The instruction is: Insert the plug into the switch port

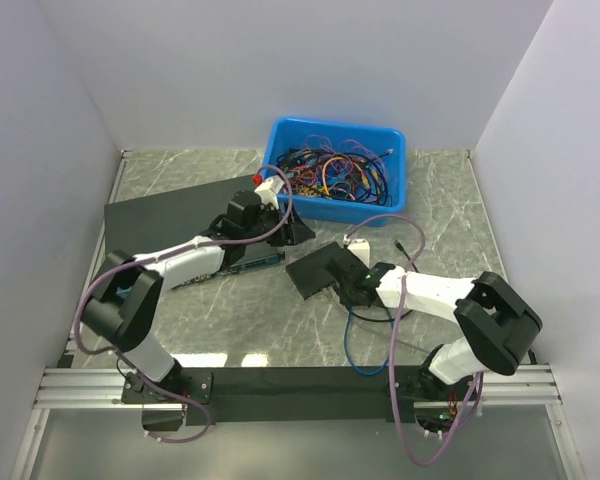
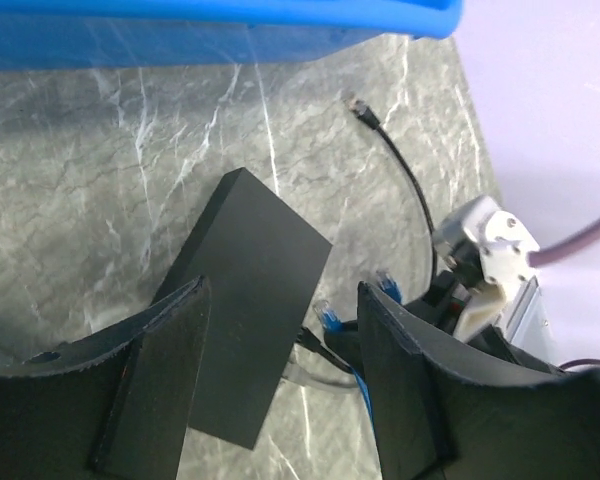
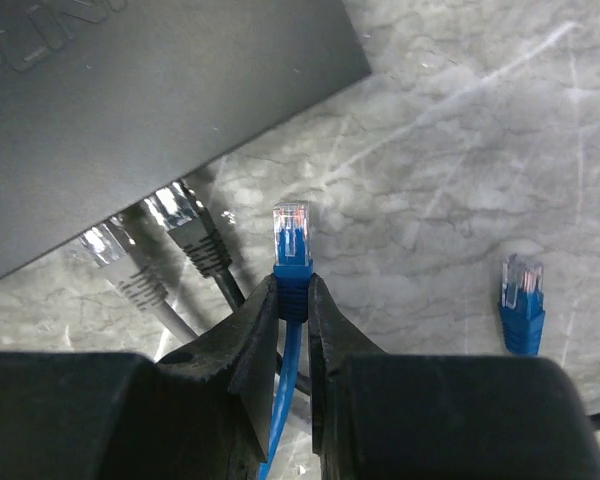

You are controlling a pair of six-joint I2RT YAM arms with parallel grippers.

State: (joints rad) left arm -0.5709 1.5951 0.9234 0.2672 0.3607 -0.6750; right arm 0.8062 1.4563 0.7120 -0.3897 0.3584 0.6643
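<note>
My right gripper (image 3: pixel 293 292) is shut on the blue boot of the plug (image 3: pixel 291 230). Its clear tip points at the table just off the near edge of the small black switch box (image 3: pixel 160 100). The switch port itself does not show in any view. In the top view this gripper (image 1: pixel 352 283) sits at the box's (image 1: pixel 318 268) right corner. My left gripper (image 2: pixel 280 290) hangs open above the table, with the box (image 2: pixel 250 290) lying beyond its fingers and nothing held. The held plug (image 2: pixel 330 318) shows there beside the box.
A black-booted plug (image 3: pixel 185 225) and a grey one (image 3: pixel 115 258) lie at the box's edge. The blue cable's other plug (image 3: pixel 521 295) rests on the marble. A blue bin (image 1: pixel 335 170) of cables stands behind. A large black unit (image 1: pixel 175 215) lies to the left, and a thin black cable (image 2: pixel 405 180) runs nearby.
</note>
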